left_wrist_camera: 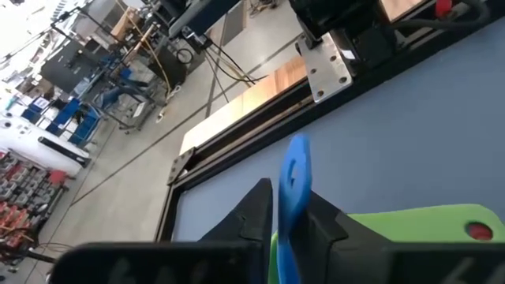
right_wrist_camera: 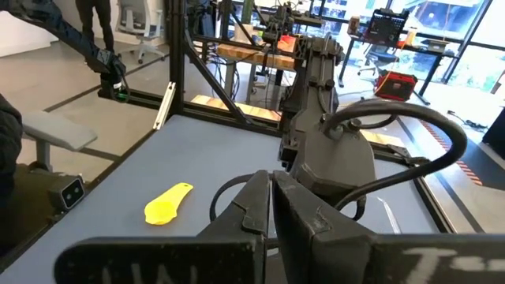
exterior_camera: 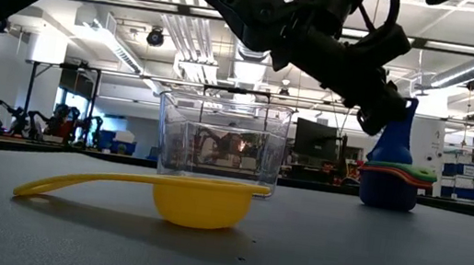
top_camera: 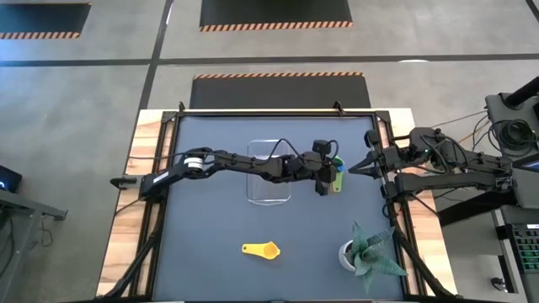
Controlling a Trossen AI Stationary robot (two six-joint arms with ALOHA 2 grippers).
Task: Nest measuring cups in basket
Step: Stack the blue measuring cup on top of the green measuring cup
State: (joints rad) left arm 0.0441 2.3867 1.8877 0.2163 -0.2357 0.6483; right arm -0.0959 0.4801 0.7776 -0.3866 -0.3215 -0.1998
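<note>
My left pincer [left_wrist_camera: 290, 237] pinched tight on upright handle of small blue plastic measuring cup [left_wrist_camera: 293, 207], atop nested stack just beside clear plastic rectangular basket [top_camera: 268, 172]. Yellow plastic scoop [top_camera: 262, 249] alone on surface, well apart. Right pincer [right_wrist_camera: 270, 207] shut, empty, parked at surface's edge.

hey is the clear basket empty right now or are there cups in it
Empty: the low view shows nothing inside the basket. The stacked cups stand beside it, the yellow cup lies apart.
</note>
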